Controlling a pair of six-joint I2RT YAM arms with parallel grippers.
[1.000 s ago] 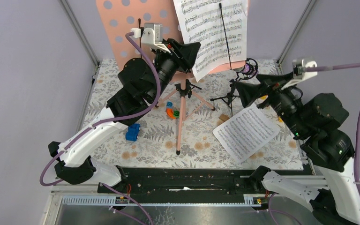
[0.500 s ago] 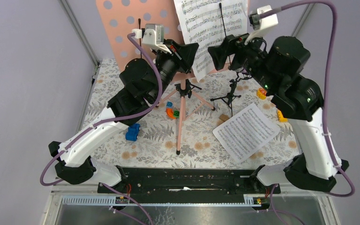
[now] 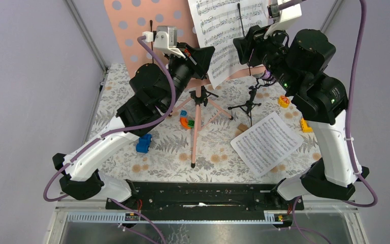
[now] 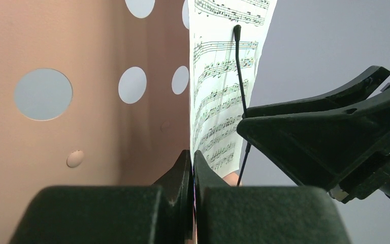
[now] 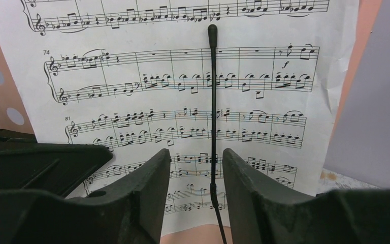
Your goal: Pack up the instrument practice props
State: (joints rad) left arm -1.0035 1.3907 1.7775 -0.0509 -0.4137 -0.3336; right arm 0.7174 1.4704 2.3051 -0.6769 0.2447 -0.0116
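Observation:
The salmon-pink perforated rack (image 3: 142, 30) stands on pink tripod legs (image 3: 197, 127) at the back. A sheet-music page (image 3: 228, 30) leans on it under a thin black wire arm (image 5: 213, 101). My left gripper (image 4: 192, 155) is shut on that page's left edge (image 4: 223, 61), in front of the rack (image 4: 96, 127). My right gripper (image 5: 196, 157) is open in front of the page (image 5: 183, 76), one finger on each side of the wire without touching it. A second page (image 3: 266, 143) lies flat on the table. The purple microphone (image 3: 268, 76) on its black stand is partly hidden behind the right arm.
A blue toy car (image 3: 143, 143) sits by the left arm. Orange and green blocks (image 3: 185, 122) lie beside the tripod, and yellow blocks (image 3: 304, 125) at the right edge. The two grippers (image 3: 223, 51) are very close together at the rack. Cage posts flank the table.
My right arm has swung up from over the table to the rack, and its jaws have narrowed around the wire. My left jaws have closed on the page's edge.

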